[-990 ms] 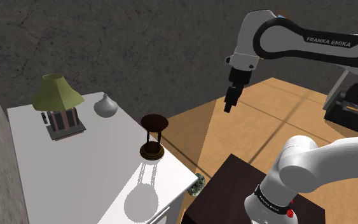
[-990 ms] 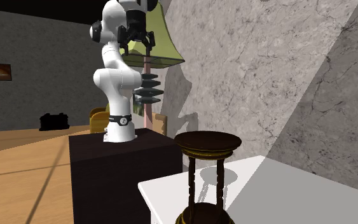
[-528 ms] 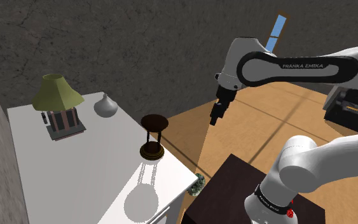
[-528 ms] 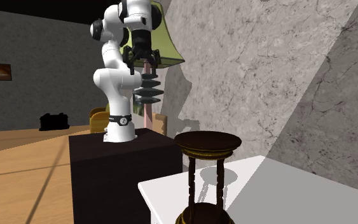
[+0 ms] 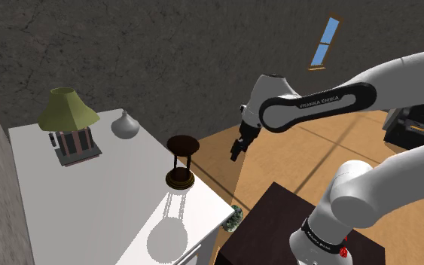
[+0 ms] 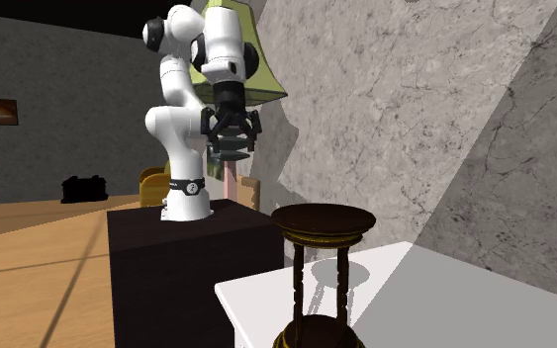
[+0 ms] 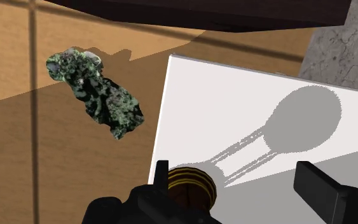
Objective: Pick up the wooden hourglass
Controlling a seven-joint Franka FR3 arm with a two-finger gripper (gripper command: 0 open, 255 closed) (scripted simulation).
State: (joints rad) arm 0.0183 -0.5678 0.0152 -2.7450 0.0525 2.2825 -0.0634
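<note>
Dim scene, crisp hard-edged shadows

I'm seeing the dark brown wooden hourglass (image 5: 181,162) showing gold-striped rims against the plain white surface (image 5: 89,203). An olive-green lampshade (image 5: 67,108) is glowing dully, and a mottled green-and-black lump (image 7: 95,92) is speckling the tan floor (image 5: 300,162).

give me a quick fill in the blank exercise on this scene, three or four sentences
1. The table under the hourglass is coloured ___.
2. The lamp on that table has a shade coloured ___.
3. The end effector hangs clear of the hourglass, holding nothing, with its fingers ___.
4. The speckled dark lump beside the table's corner lies on the ___.

Missing words: white; green; open; floor.
</note>
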